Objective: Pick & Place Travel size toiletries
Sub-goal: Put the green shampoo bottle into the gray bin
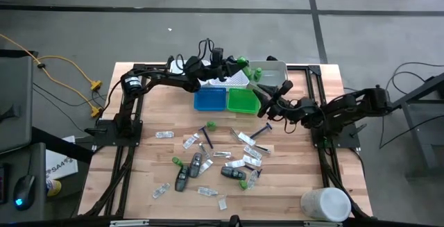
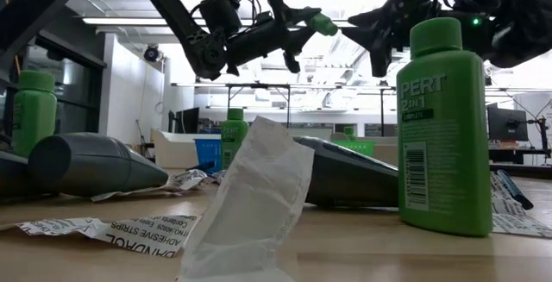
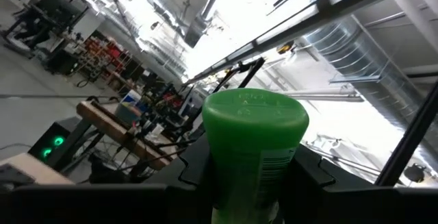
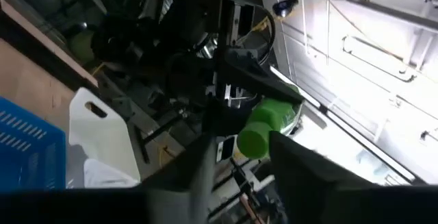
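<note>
My left gripper is at the table's far side, above the white tray, and is shut on a small green bottle. The bottle also shows in the left wrist view, the low view and the right wrist view. My right gripper is open and empty, raised by the green tray's right side, its fingers toward the held bottle. Several toiletries lie loose on the wooden table: green bottles, dark grey pieces, clear packets and black sticks. My left gripper pinches the green bottle by its body between its two fingers, and the round cap end sticks out past the fingertips. The fingers point roughly toward the table's right, along the bottle. The bottle is lifted clear, high above the table.
The blue tray and green tray stand side by side at the far middle, with the white tray behind them. A large white cylindrical container stands at the near right corner. In the low view a green bottle and a white packet stand close.
</note>
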